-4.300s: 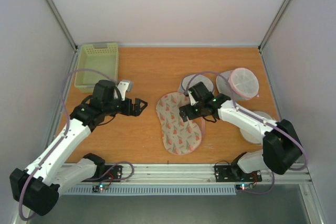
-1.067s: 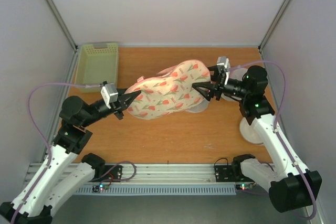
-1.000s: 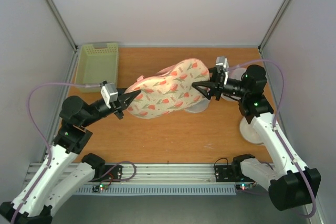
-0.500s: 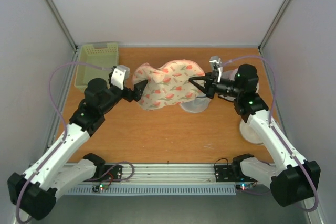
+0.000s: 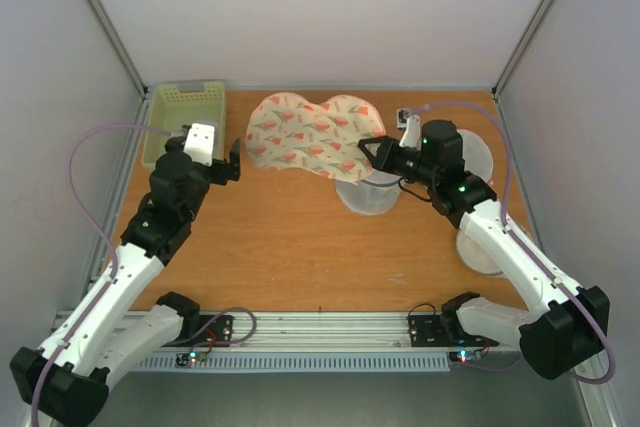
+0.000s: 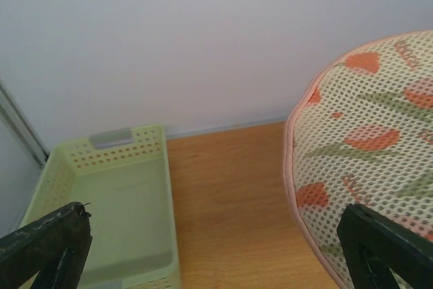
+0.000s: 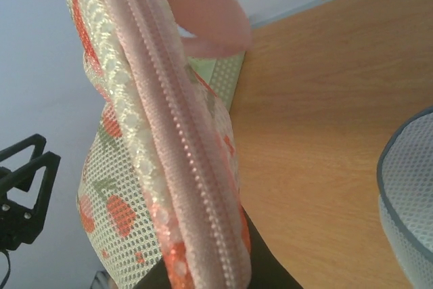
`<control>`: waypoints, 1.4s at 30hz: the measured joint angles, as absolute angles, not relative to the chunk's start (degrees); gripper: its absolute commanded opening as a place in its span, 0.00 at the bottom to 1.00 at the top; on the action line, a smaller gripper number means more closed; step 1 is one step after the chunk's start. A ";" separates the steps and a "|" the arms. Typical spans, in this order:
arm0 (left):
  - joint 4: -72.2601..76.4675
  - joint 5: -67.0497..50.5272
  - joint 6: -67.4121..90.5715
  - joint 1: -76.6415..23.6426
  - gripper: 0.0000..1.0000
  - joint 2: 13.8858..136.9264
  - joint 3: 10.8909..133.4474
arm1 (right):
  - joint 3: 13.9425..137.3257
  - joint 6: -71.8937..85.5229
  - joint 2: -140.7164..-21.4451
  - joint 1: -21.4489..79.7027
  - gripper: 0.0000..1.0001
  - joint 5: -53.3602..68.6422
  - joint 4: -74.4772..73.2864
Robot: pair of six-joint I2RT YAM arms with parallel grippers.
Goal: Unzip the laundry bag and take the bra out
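My left pincer (image 5: 231,161) has let go: spread wide, empty, just beside the laundry bag (image 5: 300,133). My right pincer (image 5: 366,148) alone clamps the bag's right end, above the far tabletop (image 5: 300,247). Zipper (image 7: 179,133) closed, bra unseen. Unzipping not begun, I judge.

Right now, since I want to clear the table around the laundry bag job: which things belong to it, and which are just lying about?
In the job:
laundry bag, pinched at one end by the right gripper
left gripper, open beside it

Lying about:
green basket
white mesh bags
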State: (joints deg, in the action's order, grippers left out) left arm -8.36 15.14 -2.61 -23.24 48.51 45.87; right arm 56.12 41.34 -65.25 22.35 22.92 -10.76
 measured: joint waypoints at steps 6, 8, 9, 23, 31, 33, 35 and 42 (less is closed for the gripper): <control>-9.65 4.73 -9.63 -25.43 0.83 48.97 45.87 | 56.51 44.45 -65.73 26.81 0.01 19.92 -10.87; -10.04 -0.38 -13.67 -30.11 0.86 50.39 45.87 | 57.06 44.86 -66.52 27.92 0.01 19.59 -10.94; -10.28 -2.20 -16.38 -33.23 0.89 51.05 45.80 | 57.60 44.93 -67.11 28.56 0.01 19.11 -11.29; 8.49 8.93 -56.07 -55.09 0.99 64.77 40.88 | 60.66 44.80 -69.63 32.91 0.01 15.94 -12.88; 34.96 20.05 -69.89 -55.77 0.98 73.60 35.64 | 60.66 44.82 -70.00 32.82 0.01 14.55 -11.46; 40.49 22.04 -72.25 -55.83 0.95 75.07 35.57 | 60.75 44.84 -70.00 32.82 0.01 14.81 -10.68; 43.70 23.24 -73.69 -55.88 0.93 75.83 35.48 | 61.04 44.84 -70.00 32.82 0.01 15.09 -10.13; 50.41 24.93 -76.64 -55.53 0.97 75.59 33.50 | 61.95 44.45 -70.00 32.88 0.01 16.40 -9.58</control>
State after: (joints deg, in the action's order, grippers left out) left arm 50.41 24.93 -76.64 -55.53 75.59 33.50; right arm 61.95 44.45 -70.00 32.88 16.40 -9.58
